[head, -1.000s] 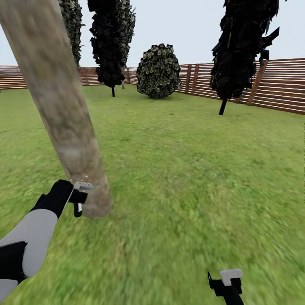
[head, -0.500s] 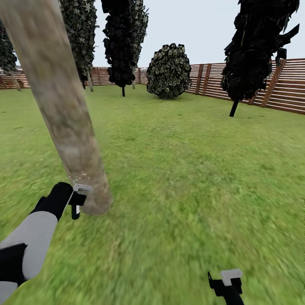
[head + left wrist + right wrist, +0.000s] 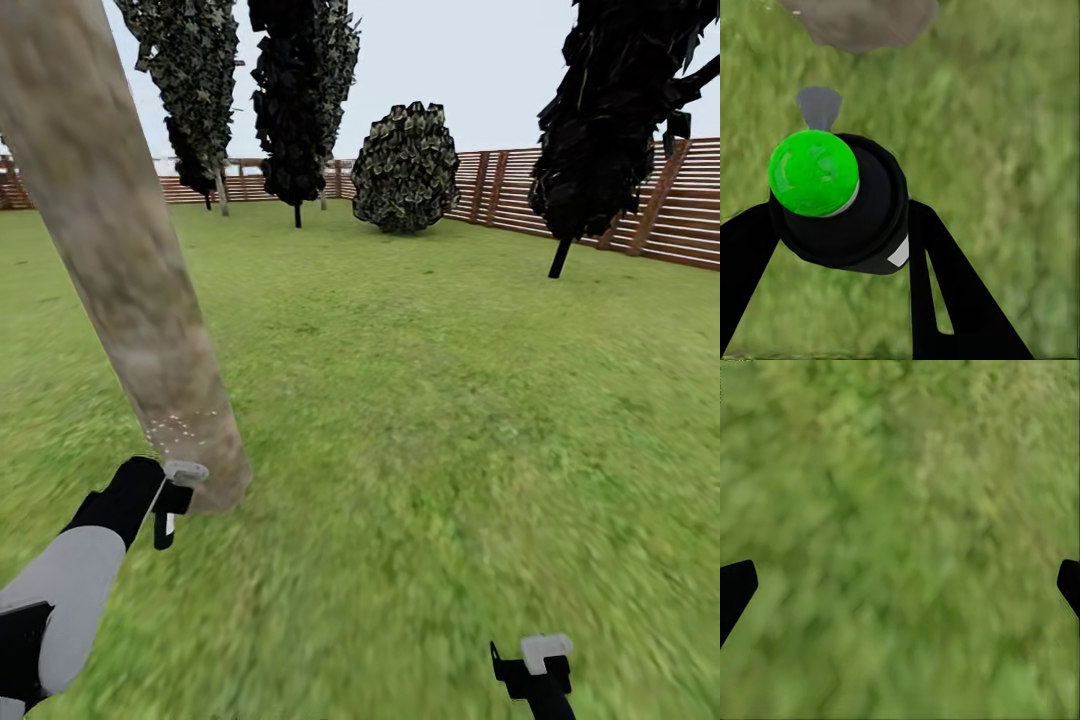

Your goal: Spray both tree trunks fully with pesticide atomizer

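The left gripper was clamped on the pesticide atomizer, a black cylindrical body with a glossy green cap; its black fingers flanked the body on both sides. In the head view the left gripper sat just beside the base of the tree trunk, a thick mottled grey-beige column; whitish pesticide specks dotted the bark low down. The right gripper hung low over the floor, fingertips spread wide, holding nothing; blurry green grass lay open to the slatted brown fence.
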